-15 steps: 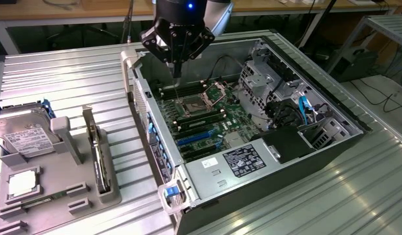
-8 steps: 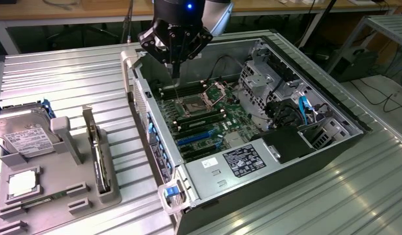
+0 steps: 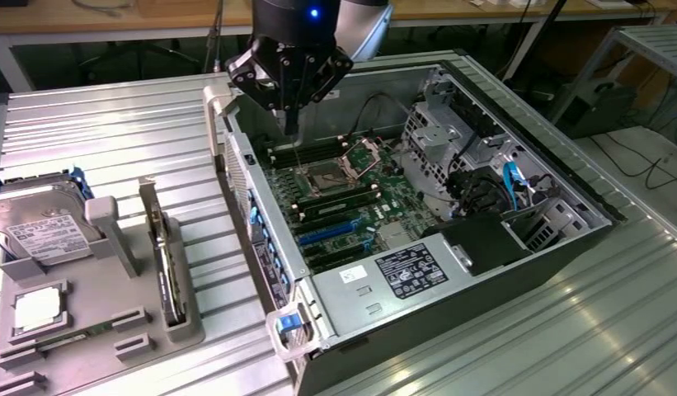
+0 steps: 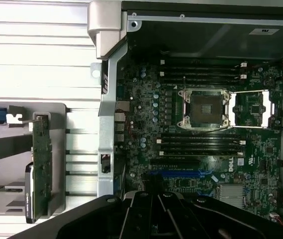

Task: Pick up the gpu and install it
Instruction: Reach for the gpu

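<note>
We found the pincer (image 3: 289, 115) closed, empty, above the case (image 3: 536, 136); the gpu (image 3: 167, 264) stood ungrasped in its holder (image 3: 182, 323). Pickup demanded opened jaws.

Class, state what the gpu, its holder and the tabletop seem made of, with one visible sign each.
gpu: green circuit board, likely fibreglass laminate; speckled components. Holder: matte grey, probably plastic; blocky moulded slots. Tabletop: ribbed metal, likely aluminium; bright sheen.
</note>
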Available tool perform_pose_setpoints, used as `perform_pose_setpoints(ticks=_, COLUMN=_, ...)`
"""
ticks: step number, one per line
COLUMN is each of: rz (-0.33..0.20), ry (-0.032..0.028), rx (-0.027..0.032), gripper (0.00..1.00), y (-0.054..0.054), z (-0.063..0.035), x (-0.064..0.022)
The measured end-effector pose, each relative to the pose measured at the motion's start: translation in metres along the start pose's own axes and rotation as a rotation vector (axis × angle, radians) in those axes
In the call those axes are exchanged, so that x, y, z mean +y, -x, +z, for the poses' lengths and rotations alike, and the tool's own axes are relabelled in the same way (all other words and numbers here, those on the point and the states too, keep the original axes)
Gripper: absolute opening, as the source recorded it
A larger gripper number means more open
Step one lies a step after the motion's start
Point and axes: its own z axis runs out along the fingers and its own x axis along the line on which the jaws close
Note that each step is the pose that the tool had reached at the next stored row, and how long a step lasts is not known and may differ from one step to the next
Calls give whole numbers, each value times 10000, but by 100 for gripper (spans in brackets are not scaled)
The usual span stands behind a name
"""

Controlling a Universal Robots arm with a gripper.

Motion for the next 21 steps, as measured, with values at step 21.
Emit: perform_pose_setpoints(ticks=21, rz=-12, ry=3, rx=1, gripper=11, y=-156, z=-5, x=-29)
